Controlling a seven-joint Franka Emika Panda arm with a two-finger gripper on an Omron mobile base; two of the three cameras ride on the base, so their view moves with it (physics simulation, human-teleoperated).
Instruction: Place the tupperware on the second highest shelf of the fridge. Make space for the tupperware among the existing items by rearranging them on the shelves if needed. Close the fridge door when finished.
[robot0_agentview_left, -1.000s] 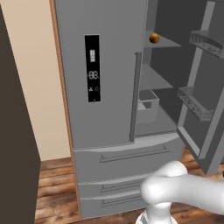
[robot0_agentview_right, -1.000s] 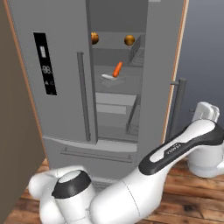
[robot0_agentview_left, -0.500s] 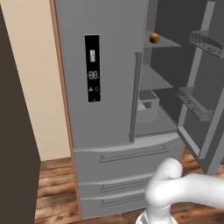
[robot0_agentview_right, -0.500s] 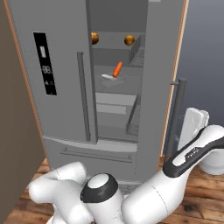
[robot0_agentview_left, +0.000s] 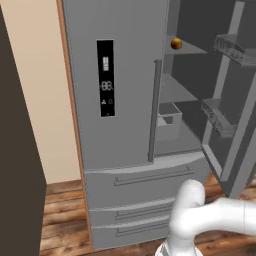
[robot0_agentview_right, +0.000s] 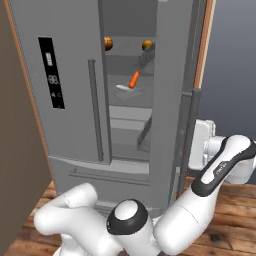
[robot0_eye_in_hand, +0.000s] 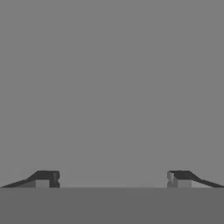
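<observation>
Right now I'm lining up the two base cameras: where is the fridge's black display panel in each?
Left base view: the black display panel sits in the upper half, left of centre.
Right base view: it sits at the upper left.
Shared landmark: the long bar handle just right of it.

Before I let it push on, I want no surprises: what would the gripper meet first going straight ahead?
Probably the fridge door: the open gripper faces a flat grey surface close ahead, though depth is unclear.
</observation>
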